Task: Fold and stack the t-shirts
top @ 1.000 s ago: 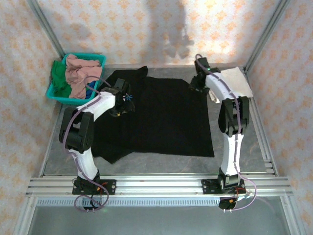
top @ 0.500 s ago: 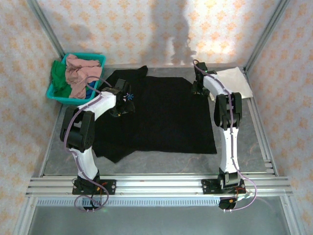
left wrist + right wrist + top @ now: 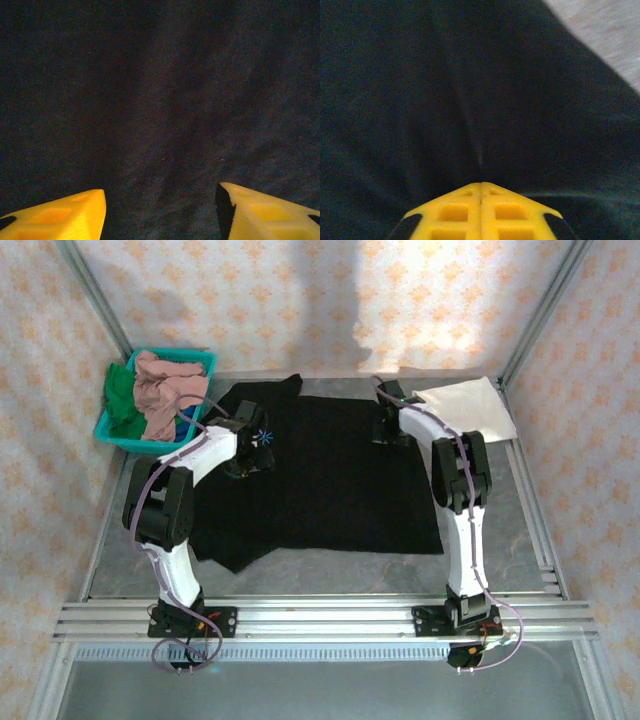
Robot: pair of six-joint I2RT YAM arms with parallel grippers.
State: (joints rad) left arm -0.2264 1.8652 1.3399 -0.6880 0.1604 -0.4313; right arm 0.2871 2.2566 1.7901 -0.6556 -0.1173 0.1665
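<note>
The black t-shirt (image 3: 330, 480) lies spread flat at frame centre, ready for folding. Your right end effector (image 3: 481, 185) is closed, pinching a ridge of its cloth near the upper right corner. Your left end effector (image 3: 161, 195) hangs open over its upper left.

Plain black t-shirt (image 3: 330, 480), cream-white t-shirt (image 3: 470, 405), pink t-shirt (image 3: 165, 390), green t-shirt (image 3: 121, 400), blue t-shirt (image 3: 187, 420); teal basket (image 3: 112, 432); mottled grey worktop (image 3: 505, 540); cream walls (image 3: 250, 300) with an orange floral print; white arms (image 3: 468, 540); yellow fingers (image 3: 60, 220) on left hand (image 3: 161, 192) and right hand (image 3: 481, 185).
</note>
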